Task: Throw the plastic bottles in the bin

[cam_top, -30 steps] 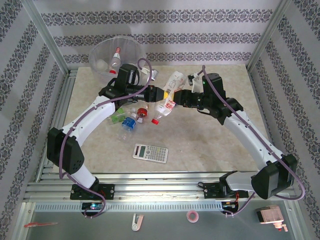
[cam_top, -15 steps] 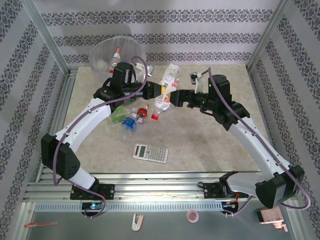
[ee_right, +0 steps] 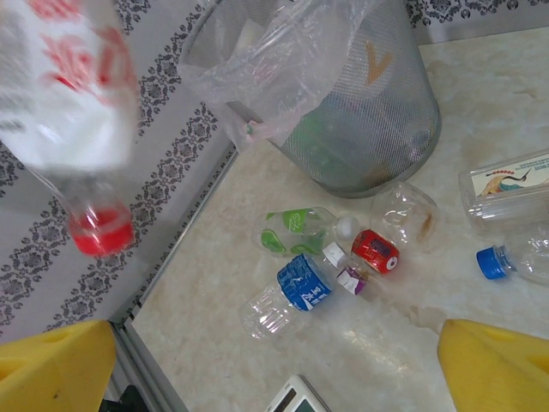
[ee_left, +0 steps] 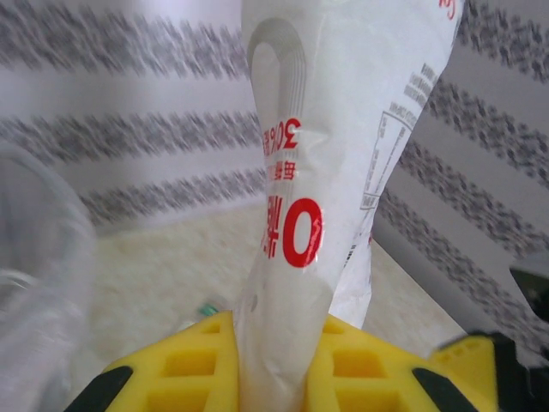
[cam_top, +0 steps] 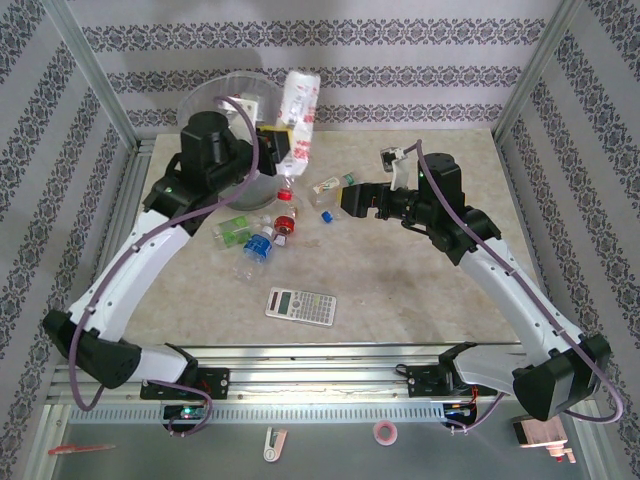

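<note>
My left gripper (cam_top: pixel 276 138) is shut on a white-labelled plastic bottle (cam_top: pixel 296 115), held up neck-down with its red cap (cam_top: pixel 286 196) hanging, just right of the bin (cam_top: pixel 212 100). In the left wrist view the yellow pads (ee_left: pixel 184 365) squeeze that bottle (ee_left: pixel 326 172). My right gripper (cam_top: pixel 343 199) is open above the table, with nothing between its fingers (ee_right: pixel 497 369). Below it lie a green-labelled bottle (ee_right: pixel 300 230), a blue-labelled one (ee_right: pixel 292 292), a red-labelled one (ee_right: pixel 375 251) and a blue-capped one (ee_right: pixel 515 257). The bag-lined bin (ee_right: pixel 369 112) stands behind them.
A grey calculator (cam_top: pixel 300 304) lies on the table in front of the bottles. Metal frame posts and patterned walls close in the table at the back and sides. The bin sits in the back left corner by the rail (cam_top: pixel 140 190).
The left arm has lifted the white-labelled bottle up and left toward the bin. The right gripper has opened, let go and stayed to the right.
</note>
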